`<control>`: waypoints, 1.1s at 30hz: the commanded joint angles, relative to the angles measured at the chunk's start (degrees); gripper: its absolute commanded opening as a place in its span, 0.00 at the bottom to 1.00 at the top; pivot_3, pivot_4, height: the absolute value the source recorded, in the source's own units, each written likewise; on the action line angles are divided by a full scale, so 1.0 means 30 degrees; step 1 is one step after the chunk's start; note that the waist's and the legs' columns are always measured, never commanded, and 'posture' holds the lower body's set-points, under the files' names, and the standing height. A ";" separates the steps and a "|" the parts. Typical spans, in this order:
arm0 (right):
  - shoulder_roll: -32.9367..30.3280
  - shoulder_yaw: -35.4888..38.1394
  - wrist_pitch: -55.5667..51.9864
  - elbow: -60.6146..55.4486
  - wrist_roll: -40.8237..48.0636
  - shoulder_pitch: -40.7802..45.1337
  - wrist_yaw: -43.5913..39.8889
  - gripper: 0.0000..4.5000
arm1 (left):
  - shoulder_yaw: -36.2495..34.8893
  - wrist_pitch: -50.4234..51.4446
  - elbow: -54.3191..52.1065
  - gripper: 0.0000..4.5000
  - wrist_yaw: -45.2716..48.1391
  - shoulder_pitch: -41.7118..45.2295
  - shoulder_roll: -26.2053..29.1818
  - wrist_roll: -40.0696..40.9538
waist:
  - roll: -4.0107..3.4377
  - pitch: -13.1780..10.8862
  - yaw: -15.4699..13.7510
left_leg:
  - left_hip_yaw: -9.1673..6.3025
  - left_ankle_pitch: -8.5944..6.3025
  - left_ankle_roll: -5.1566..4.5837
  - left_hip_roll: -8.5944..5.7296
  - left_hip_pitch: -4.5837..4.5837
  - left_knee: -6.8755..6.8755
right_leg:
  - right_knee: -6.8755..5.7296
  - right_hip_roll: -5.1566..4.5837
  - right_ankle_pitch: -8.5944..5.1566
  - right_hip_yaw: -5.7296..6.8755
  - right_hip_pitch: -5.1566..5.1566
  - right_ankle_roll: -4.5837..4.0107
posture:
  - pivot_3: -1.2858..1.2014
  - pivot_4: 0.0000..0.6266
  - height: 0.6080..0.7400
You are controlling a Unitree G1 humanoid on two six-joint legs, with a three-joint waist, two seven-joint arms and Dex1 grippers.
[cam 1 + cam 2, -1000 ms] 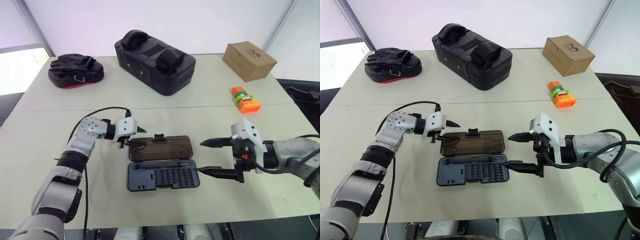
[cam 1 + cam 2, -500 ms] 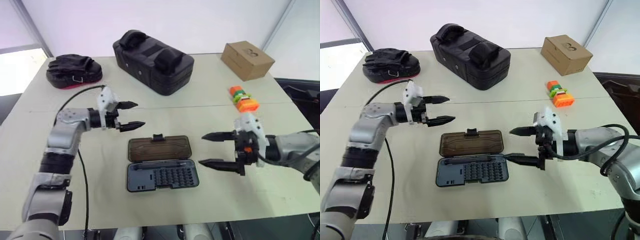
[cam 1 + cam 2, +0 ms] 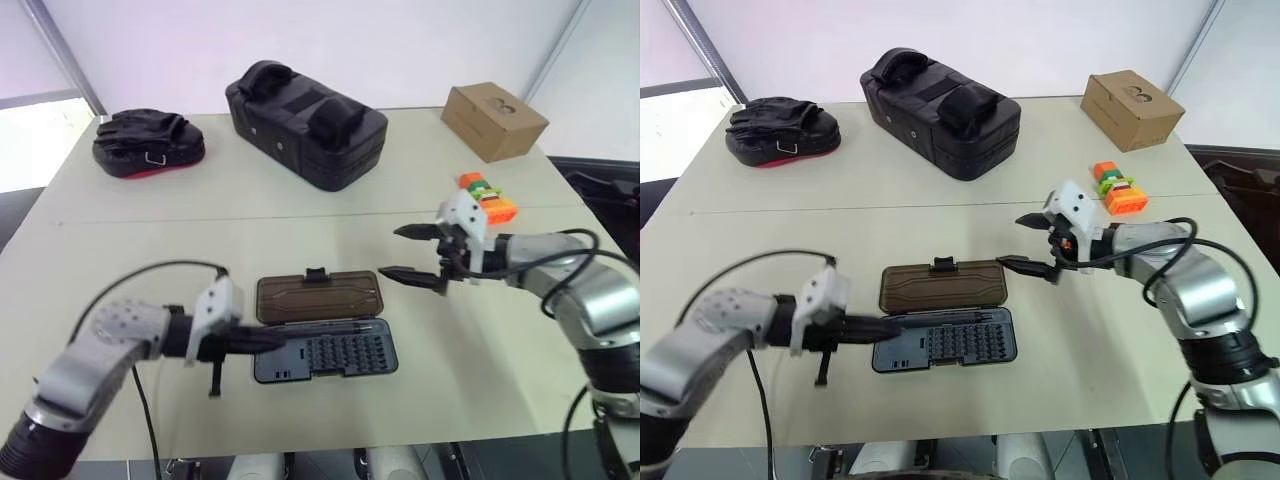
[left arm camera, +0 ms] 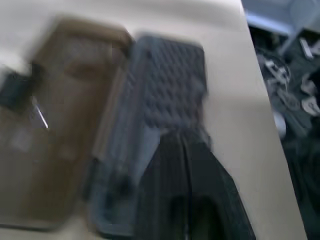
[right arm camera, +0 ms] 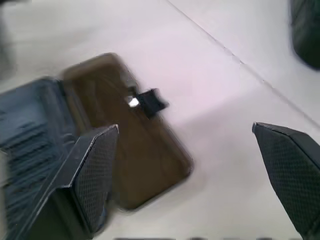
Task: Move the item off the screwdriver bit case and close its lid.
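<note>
Open bit case point(image 3: 320, 325), left claw point(image 3: 278, 341) pressed together, right claw point(image 3: 390, 251) spread, black bag point(image 3: 305, 120) behind

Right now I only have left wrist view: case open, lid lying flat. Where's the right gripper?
Observer: The right gripper hovers just off the right end of the lid, apart from it.
Operator: Open or shut?
Observer: Open, fingers spread wide, pointing toward the lid.
Operator: Anything lying on the case?
Observer: Head views show nothing on the lid or the bit tray.
Operator: Clutter near that arm?
Observer: An orange and green toy lies farther back and to the right, well away from the case.
</note>
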State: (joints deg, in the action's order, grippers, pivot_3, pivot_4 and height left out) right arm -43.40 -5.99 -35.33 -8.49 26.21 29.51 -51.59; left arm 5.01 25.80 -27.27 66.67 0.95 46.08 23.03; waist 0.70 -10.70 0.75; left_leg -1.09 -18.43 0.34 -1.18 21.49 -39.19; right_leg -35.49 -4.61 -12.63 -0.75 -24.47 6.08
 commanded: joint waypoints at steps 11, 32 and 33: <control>0.1529 -0.0671 0.1250 0.1272 -0.1656 0.0694 -0.0833 1.00 | 0.1763 -0.3320 0.1353 0.01 -0.2661 -0.1014 -0.1769 -0.2767 | -0.0011 0.0000 -0.0014 | -0.0003 -0.0001 -0.0001 -0.0008 -0.0004 0.0009 | 0.0000 -0.0021 0.0003 0.0006 0.0003 -0.0001 | 0.52 0.24 1.00; 0.2746 -0.4871 0.3902 0.8998 -0.7271 0.4006 -0.3348 0.94 | 0.2949 -0.4628 0.2489 0.00 -0.2503 -0.2239 -0.0873 -0.3890 | -0.0138 0.0086 0.0061 | 0.0010 -0.0001 -0.0002 -0.0007 -0.0039 0.0012 | -0.0005 -0.0015 0.0003 0.0006 0.0024 -0.0002 | 0.52 0.24 1.00; 0.2861 -0.5056 0.3866 0.9408 -0.7582 0.4180 -0.3329 0.88 | 0.2947 -0.4637 0.2507 0.00 -0.2539 -0.2204 -0.0892 -0.3896 | -0.0142 0.0102 0.0063 | 0.0010 -0.0001 -0.0002 -0.0006 -0.0040 0.0012 | -0.0005 -0.0016 0.0002 0.0006 0.0024 -0.0002 | 0.52 0.24 1.00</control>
State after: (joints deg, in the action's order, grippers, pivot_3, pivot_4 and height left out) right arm -34.83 -20.44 -24.06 17.75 6.49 40.75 -62.53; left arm 11.69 10.40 -22.63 59.24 -4.15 42.28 14.34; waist 0.27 -10.39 0.94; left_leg -1.06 -18.44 0.34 -1.20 21.35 -39.16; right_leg -35.50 -4.65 -12.63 -0.73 -24.37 6.08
